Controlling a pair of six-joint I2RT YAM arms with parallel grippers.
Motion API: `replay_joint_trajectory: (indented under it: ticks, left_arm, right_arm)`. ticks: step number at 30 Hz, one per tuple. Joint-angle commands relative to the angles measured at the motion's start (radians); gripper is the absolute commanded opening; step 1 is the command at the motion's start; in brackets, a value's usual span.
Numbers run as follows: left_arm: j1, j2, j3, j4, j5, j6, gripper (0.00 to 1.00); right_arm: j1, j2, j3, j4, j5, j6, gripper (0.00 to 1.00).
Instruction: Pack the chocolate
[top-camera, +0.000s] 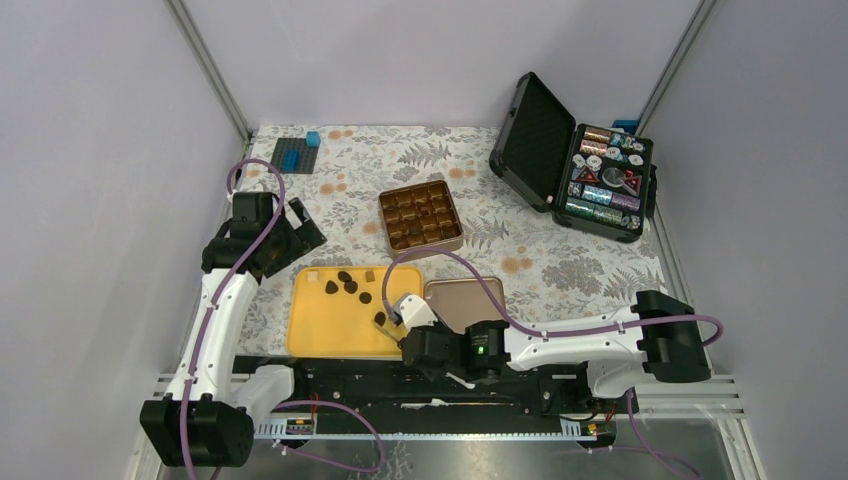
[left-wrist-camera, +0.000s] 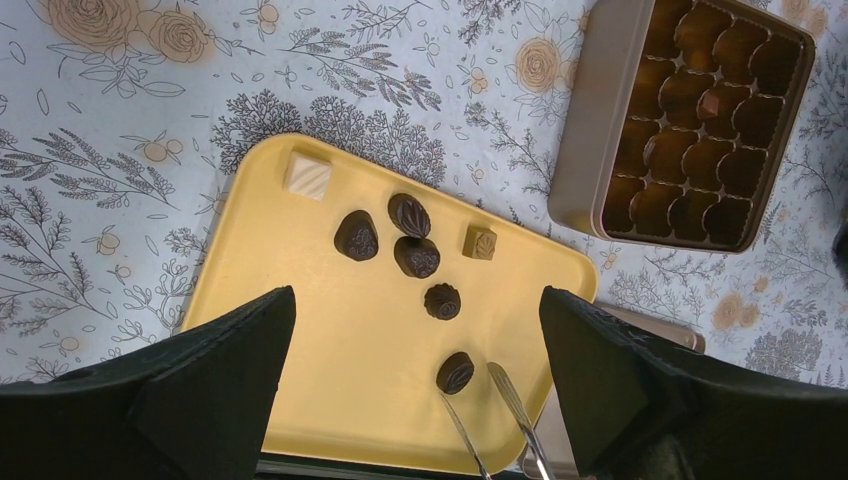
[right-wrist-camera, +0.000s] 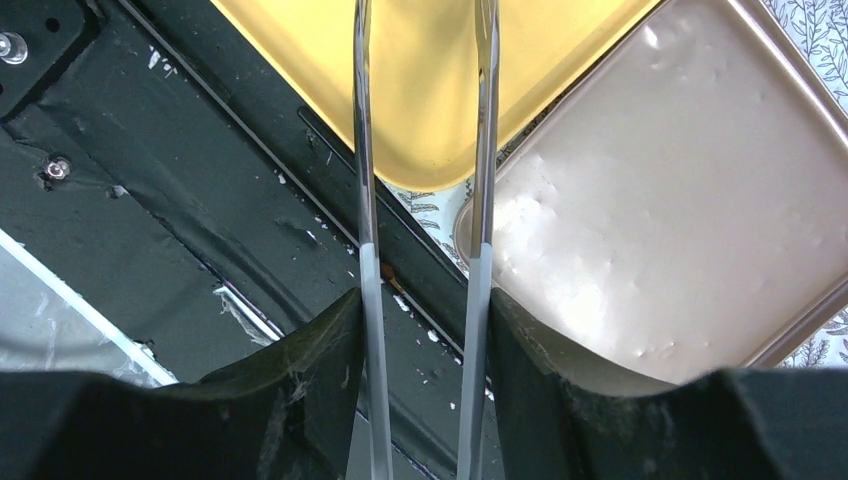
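Note:
Several dark chocolate pieces (top-camera: 351, 287) and two tan squares (left-wrist-camera: 479, 242) lie on a yellow tray (top-camera: 320, 335), which also shows in the left wrist view (left-wrist-camera: 340, 370). The open brown compartment box (top-camera: 420, 218) stands behind the tray, its cells (left-wrist-camera: 690, 120) mostly empty. My right gripper (top-camera: 425, 348) is shut on metal tweezers (right-wrist-camera: 365, 150). Their tips (left-wrist-camera: 500, 385) are spread apart beside the nearest chocolate (left-wrist-camera: 455, 372), one on each side. My left gripper (top-camera: 285, 235) is open and empty, hovering just behind the tray's back left corner.
The box's tan lid (top-camera: 465, 303) lies right of the tray, close under the right wrist (right-wrist-camera: 650, 220). An open black case of poker chips (top-camera: 600, 170) stands at the back right. A dark plate with a blue block (top-camera: 300, 152) sits at the back left.

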Motion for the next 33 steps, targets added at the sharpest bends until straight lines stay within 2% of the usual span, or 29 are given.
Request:
replay_joint_trajectory:
  ticks: [1, 13, 18, 24, 33]
  left_arm:
    - [0.004, -0.017, 0.011, 0.041, 0.019, 0.009, 0.99]
    - [0.003, -0.02, 0.015, 0.034, 0.01, 0.013, 0.99]
    - [0.003, -0.018, 0.014, 0.035, 0.012, 0.008, 0.99]
    - [0.003, -0.014, 0.006, 0.046, 0.021, 0.004, 0.99]
    - [0.003, -0.018, -0.01, 0.052, 0.025, -0.003, 0.99]
  right_arm:
    - [0.011, 0.013, 0.057, 0.017, 0.022, -0.024, 0.53]
    - [0.013, 0.086, 0.112, 0.025, 0.041, -0.052, 0.53]
    - [0.012, 0.057, 0.094, -0.03, 0.093, -0.019, 0.53]
    - [0.012, -0.021, 0.026, -0.055, 0.094, 0.045, 0.52]
    - [0.011, -0.033, 0.021, -0.068, 0.087, 0.067, 0.52]
